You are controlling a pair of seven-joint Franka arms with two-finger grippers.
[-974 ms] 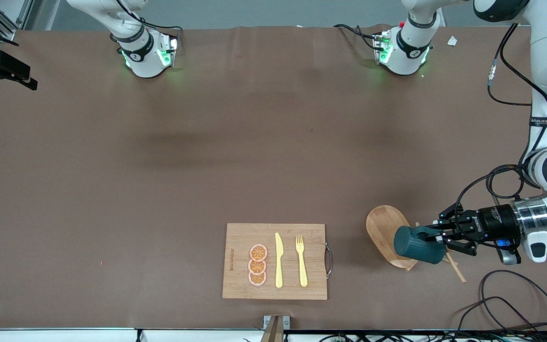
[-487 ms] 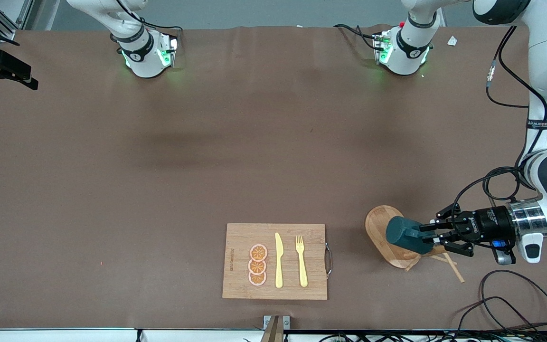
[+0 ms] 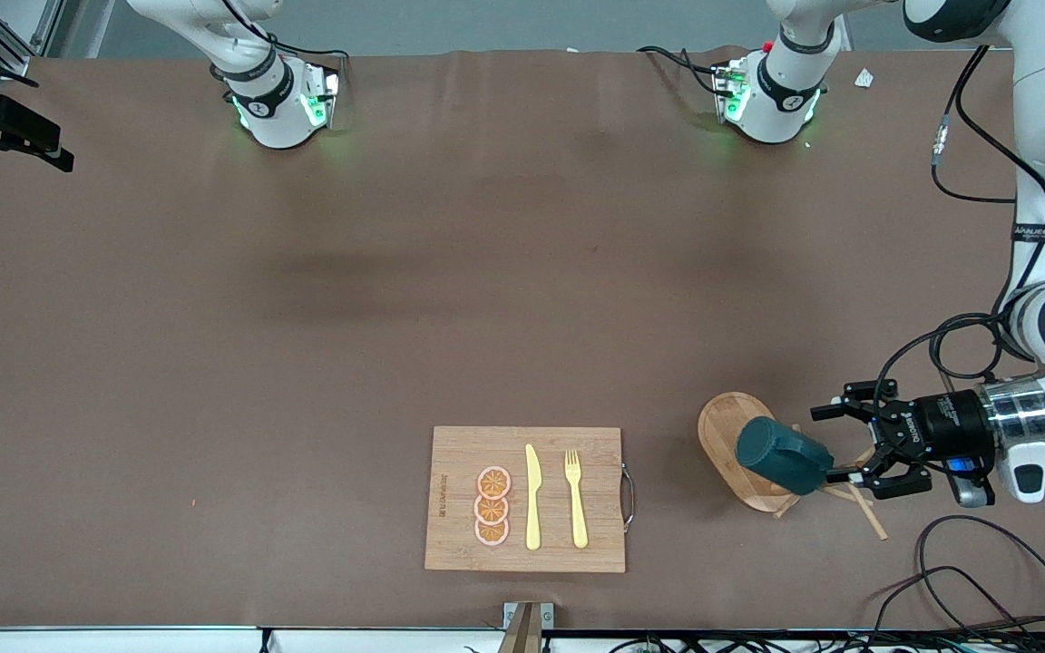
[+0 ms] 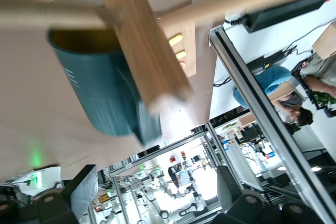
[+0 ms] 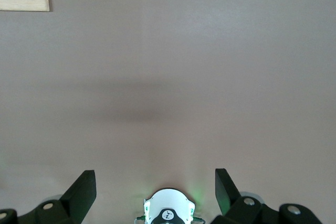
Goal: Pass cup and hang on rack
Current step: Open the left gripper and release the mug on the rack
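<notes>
The dark teal cup (image 3: 781,453) hangs tilted on the bamboo rack (image 3: 727,426), up over its oval base. My left gripper (image 3: 836,444) is open beside the cup, toward the left arm's end of the table, with its fingers apart from it. In the left wrist view the cup (image 4: 97,95) sits against the rack's post (image 4: 142,51), with a thin peg (image 4: 52,18) across its yellow mouth, and the left gripper (image 4: 155,187) holds nothing. The right gripper (image 5: 155,184) is open over bare table, waiting, and is at the left edge of the front view.
A wooden cutting board (image 3: 459,453) with a yellow knife (image 3: 532,499), a fork (image 3: 575,499) and orange slices (image 3: 493,506) lies near the front edge. Black cables (image 3: 985,562) loop on the table by the left arm. The right arm's base (image 5: 167,208) shows under its gripper.
The left gripper has opened and let go of the cup, then drawn back a little toward the left arm's end. The cup stays on the rack. The right arm has not moved.
</notes>
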